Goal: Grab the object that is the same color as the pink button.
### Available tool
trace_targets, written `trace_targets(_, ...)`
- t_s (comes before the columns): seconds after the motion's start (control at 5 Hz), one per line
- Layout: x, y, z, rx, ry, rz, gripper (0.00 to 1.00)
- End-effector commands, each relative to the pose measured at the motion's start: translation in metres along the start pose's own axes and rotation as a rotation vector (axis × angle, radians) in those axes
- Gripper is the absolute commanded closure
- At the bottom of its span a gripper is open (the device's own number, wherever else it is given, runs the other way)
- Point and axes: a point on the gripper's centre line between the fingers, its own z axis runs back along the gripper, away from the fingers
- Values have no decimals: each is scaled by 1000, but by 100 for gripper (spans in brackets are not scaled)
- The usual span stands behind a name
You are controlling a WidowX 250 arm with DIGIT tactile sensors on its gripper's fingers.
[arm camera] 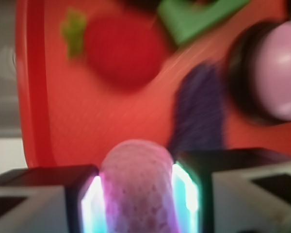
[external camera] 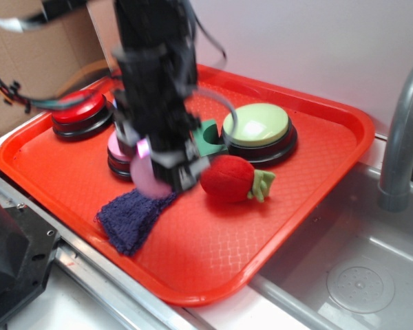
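The gripper point(arm camera: 138, 194) pinches the dimpled pink ball point(arm camera: 138, 187) between its jaws above the red tray point(external camera: 275, 227), near the pink button point(external camera: 117, 148); that round surface could squirt free if the squeeze slackens.

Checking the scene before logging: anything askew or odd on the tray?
Mostly fine. The purple cloth lies crumpled, one corner under the gripper, which is shut on the pink ball. The strawberry lies on its side.
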Motion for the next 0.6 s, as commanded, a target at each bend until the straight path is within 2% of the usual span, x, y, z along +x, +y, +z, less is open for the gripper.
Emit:
trace_targets(0.0, 9, 3, 87, 65, -149, -40, 100)
trace_targets(0.2, 3, 13, 102, 123, -196, -13, 100)
trace_targets(0.4, 2, 20, 97, 237, -199, -2, 100)
